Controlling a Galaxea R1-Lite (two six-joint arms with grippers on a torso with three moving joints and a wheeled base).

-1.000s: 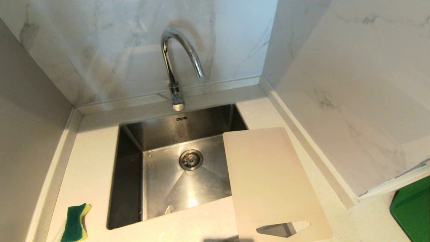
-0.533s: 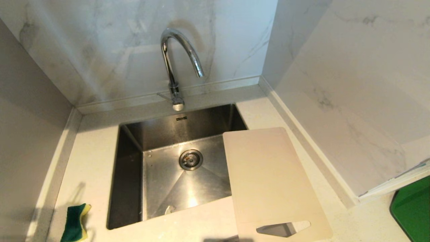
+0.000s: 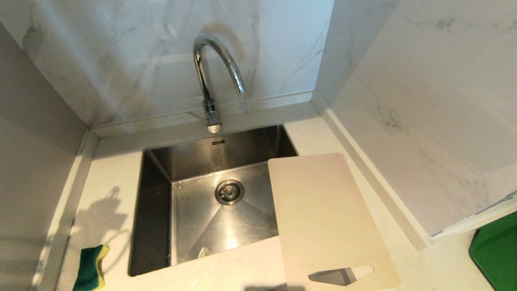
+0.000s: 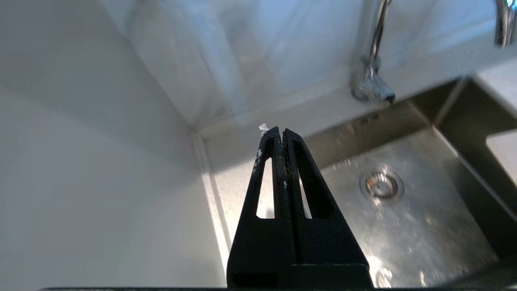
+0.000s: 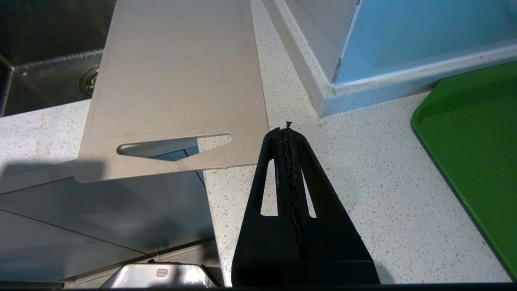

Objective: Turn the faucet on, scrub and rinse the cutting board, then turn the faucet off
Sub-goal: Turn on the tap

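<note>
Faucet [image 4: 373,64] sits ahead of your left gripper [image 4: 279,131] – closed, empty – nearer than the right gripper [image 5: 287,130], also closed, empty.

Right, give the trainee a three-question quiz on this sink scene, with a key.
1. True or false: water is running from the faucet.
2. Where does the cutting board lie?
A. flat on the sink floor
B. on the counter right of the sink, one edge over the basin
C. leaning on the wall
3. Fill in: the left gripper and right gripper are both ____.

Key: 1 false, no stream shows. 2 B. 3 shut, holding nothing; the green and yellow sponge lies untouched on the counter left of the sink.
</note>
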